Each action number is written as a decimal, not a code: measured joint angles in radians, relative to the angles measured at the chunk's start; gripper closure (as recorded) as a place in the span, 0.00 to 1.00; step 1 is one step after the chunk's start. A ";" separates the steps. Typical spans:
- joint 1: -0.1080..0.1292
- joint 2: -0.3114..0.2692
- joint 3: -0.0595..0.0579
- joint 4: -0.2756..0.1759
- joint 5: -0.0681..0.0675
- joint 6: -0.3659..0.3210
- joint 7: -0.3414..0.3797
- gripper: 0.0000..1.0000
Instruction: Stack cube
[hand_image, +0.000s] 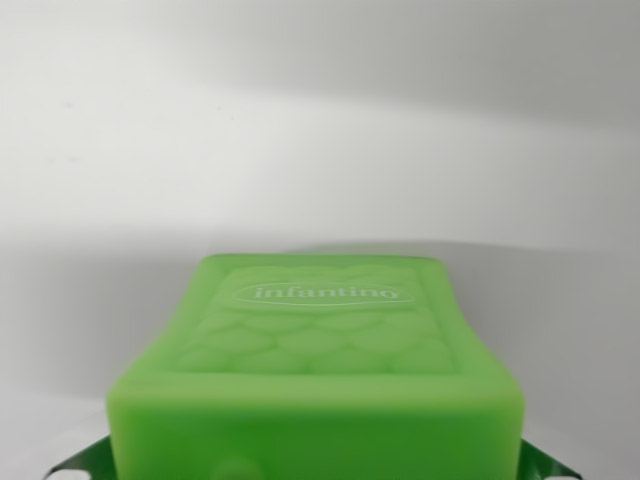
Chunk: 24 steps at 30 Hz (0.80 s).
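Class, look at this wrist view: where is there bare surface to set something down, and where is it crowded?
The whole white surface beyond the green cube is bare, as are the strips at the wrist view's left and right of it. Only the bottom centre is crowded, filled by the cube. No second cube shows.

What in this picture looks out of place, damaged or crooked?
Nothing stands out. The green cube fills the lower middle of the wrist view, its "infantino" face whole and clean, against a plain white surface. Its side walls bow slightly inward, which may be its soft shape or a squeeze. No second cube is visible.
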 joint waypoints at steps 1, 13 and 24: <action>0.000 0.000 0.000 0.000 0.000 0.000 0.000 1.00; 0.000 -0.021 0.000 -0.006 0.000 -0.012 0.000 1.00; 0.001 -0.059 -0.001 -0.017 0.000 -0.038 0.000 1.00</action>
